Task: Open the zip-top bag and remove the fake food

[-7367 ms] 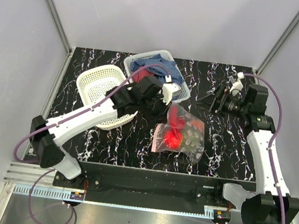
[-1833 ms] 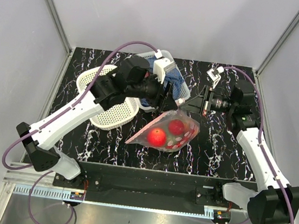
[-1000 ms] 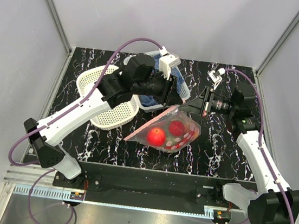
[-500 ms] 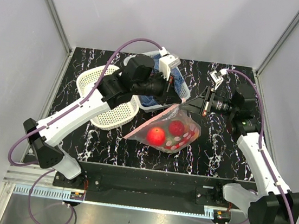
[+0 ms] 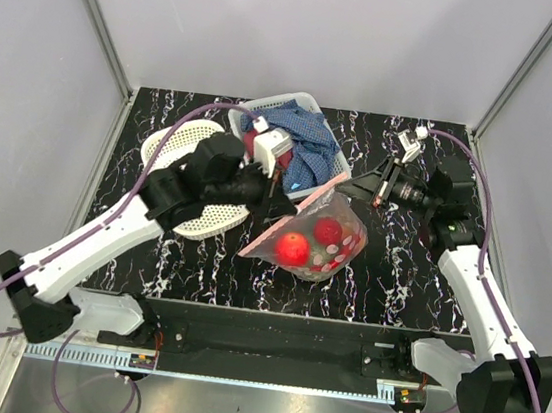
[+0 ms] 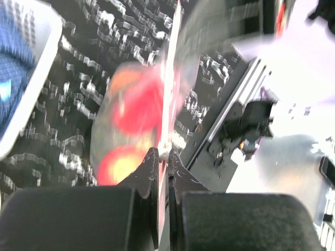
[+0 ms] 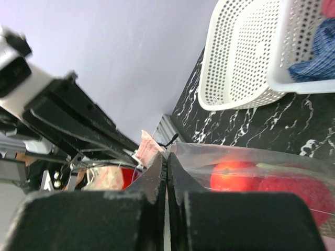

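So the clear, crinkly plastic zip-top bag [image 5: 344, 245] with the pale round dots is hanging between the two arms, over the middle of the black, white-veined bench [image 5: 398, 282]. I can't tell if its bottom is touching the bench or not.

The left gripper [image 6: 163, 156] is pinching the bag's pink zip strip [image 6: 171, 78], with its jaws squeezing down narrow right on it about the middle. The right gripper [image 7: 166, 157] is doing the same at the far end of the top edge, jaws pressing tight together on the plastic. In the overhead view the strip is running diagonally between the two of them.

The fake food is sitting inside the bag: a bright red round plastic fruit [image 5: 294, 249] and a darker red round one [image 5: 328, 231] just beside it. The left wrist view is blurring badly, so they're only showing up there as red and orange smears.

Behind the bag, a white perforated plastic basket [image 5: 289, 96] is holding a crumpled blue cloth [image 5: 310, 135]. A second white perforated basket [image 5: 178, 144] is lying partly under the left arm.
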Controlling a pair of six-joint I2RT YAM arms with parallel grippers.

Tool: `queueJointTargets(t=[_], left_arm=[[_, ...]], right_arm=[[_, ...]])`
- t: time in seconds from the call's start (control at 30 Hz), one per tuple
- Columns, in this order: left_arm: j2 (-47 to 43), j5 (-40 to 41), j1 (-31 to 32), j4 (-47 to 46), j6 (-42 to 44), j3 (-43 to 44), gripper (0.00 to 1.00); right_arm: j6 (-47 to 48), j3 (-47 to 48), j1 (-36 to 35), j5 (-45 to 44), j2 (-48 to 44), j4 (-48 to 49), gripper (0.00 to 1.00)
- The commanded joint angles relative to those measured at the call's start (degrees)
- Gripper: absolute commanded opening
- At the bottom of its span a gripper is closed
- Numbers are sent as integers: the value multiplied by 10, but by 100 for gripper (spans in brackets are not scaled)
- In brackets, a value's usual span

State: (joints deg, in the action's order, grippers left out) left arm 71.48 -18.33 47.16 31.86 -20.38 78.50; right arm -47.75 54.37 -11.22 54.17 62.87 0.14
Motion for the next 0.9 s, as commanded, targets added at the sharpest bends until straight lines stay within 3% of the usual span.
queueJointTargets(t=[0.0, 0.33, 0.63, 0.73, 0.77, 0.83, 0.87], left_arm=[[-93, 20, -2, 36, -13, -70, 0], [-250, 26, -1, 78, -86, -220, 0], [-296, -1, -1, 121, -97, -238, 0], [-286, 18, -1, 134, -81, -209, 38], [-270, 35, -2, 136, -77, -178, 57], [-247, 47, -2, 138, -60, -139, 72], [-212, 66, -4, 142, -56, -118, 75]], right_arm=[[20, 27, 29, -34, 16, 4, 0], [52, 43, 32, 0, 79, 21, 0], [35, 36, 30, 64, 112, 84, 0], [13, 25, 31, 105, 118, 134, 0], [8, 21, 31, 115, 119, 150, 0], [5, 21, 30, 145, 123, 162, 0], [-7, 21, 30, 156, 124, 181, 0]])
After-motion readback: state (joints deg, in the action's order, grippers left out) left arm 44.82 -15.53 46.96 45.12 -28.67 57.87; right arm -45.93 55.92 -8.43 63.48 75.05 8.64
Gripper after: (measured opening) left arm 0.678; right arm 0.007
